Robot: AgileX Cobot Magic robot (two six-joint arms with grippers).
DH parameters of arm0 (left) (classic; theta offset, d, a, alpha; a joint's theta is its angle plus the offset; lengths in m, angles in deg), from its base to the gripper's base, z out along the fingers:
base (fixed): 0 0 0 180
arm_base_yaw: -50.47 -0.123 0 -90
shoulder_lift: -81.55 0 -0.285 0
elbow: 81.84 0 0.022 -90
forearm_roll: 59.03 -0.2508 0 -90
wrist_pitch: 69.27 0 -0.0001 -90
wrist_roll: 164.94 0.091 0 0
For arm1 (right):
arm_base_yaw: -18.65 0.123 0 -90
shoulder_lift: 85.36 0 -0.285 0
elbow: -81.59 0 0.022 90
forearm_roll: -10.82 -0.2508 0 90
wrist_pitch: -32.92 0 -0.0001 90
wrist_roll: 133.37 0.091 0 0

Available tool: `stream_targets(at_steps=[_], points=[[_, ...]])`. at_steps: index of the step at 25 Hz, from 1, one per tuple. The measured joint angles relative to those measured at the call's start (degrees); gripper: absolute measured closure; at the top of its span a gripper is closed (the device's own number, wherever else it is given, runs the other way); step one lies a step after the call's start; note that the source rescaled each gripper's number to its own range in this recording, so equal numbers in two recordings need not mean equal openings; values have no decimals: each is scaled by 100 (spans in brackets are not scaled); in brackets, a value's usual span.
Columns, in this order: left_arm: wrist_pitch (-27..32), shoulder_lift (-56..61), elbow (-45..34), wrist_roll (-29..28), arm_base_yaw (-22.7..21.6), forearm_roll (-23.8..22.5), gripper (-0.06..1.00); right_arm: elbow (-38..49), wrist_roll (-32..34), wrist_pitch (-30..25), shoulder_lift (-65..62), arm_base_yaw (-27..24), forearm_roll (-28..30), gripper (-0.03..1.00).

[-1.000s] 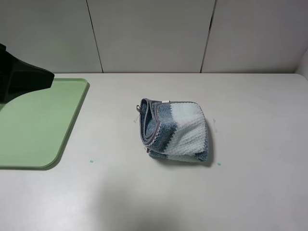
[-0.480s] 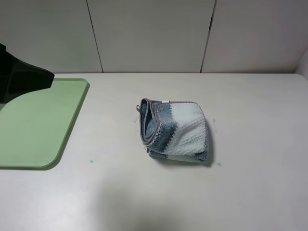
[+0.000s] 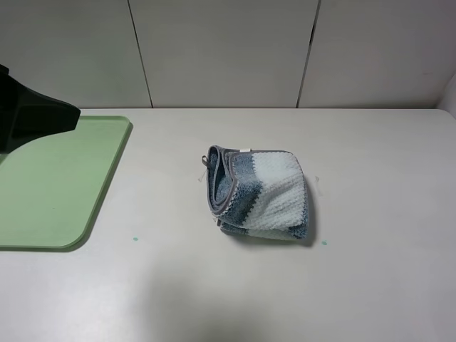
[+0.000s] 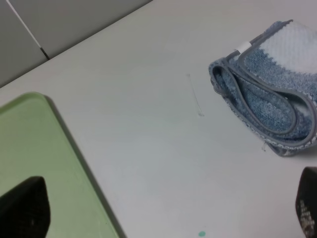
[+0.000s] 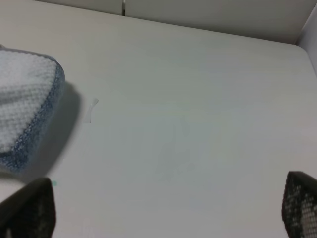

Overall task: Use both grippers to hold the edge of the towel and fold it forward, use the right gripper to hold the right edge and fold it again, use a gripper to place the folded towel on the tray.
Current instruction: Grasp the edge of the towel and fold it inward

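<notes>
The towel (image 3: 260, 192) lies folded into a thick bundle at the middle of the white table, its grey trim and small tag facing the tray side. It also shows in the left wrist view (image 4: 272, 94) and in the right wrist view (image 5: 25, 109). The light-green tray (image 3: 50, 185) lies flat at the far left, with nothing on it. My left gripper (image 4: 166, 213) is open and empty, high over the tray (image 4: 29, 144). My right gripper (image 5: 163, 208) is open and empty, off the towel's right side. A black part of the left arm (image 3: 28, 114) hangs over the tray.
Two small green dots (image 3: 135, 239) (image 3: 324, 243) mark the table to the left and right of the towel. A grey panelled wall (image 3: 228, 50) stands behind the table. The table's right edge (image 3: 449, 107) runs at the far right.
</notes>
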Motion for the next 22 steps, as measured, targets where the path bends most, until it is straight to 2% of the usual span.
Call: stream_targets(at_steps=[15,19,22], points=[[-200,-65,0,0,0,0,-6,0,0,0,0,0,0,-3],[-509,-415,0,-38,0,72,-6,0,0,0,0,0,0,-3],[-893,-811,0,-55,0,358,-6,0,0,0,0,0,0,-3]])
